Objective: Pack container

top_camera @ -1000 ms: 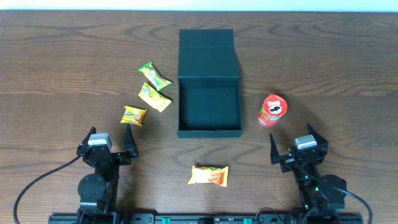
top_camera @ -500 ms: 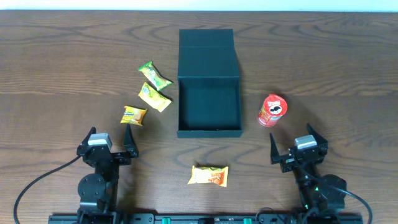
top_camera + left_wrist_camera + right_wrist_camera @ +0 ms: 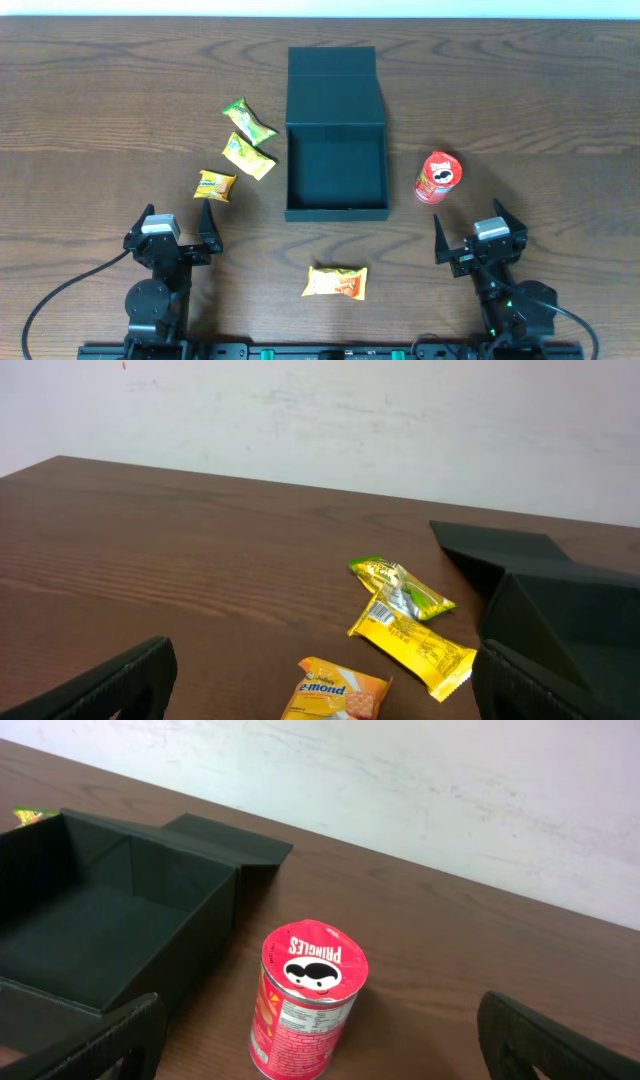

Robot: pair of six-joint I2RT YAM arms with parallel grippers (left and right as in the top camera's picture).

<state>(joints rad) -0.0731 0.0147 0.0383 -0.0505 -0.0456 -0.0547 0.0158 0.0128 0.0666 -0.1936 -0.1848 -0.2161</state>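
The dark teal container [image 3: 336,208] lies open at the table's centre, its flap lid [image 3: 332,85] folded back, its inside empty. It also shows in the right wrist view [image 3: 60,1000] and left wrist view [image 3: 580,610]. A red Pringles can [image 3: 438,177] stands upright right of it, also in the right wrist view [image 3: 305,1000]. Left of the container lie a green packet [image 3: 247,119], a yellow packet [image 3: 248,155] and a small orange packet [image 3: 215,185]. An orange biscuit packet [image 3: 335,282] lies in front. My left gripper [image 3: 172,222] and right gripper [image 3: 468,228] are open and empty near the front edge.
A white wall runs behind the far table edge in both wrist views. Black cables trail from both grippers at the front corners.
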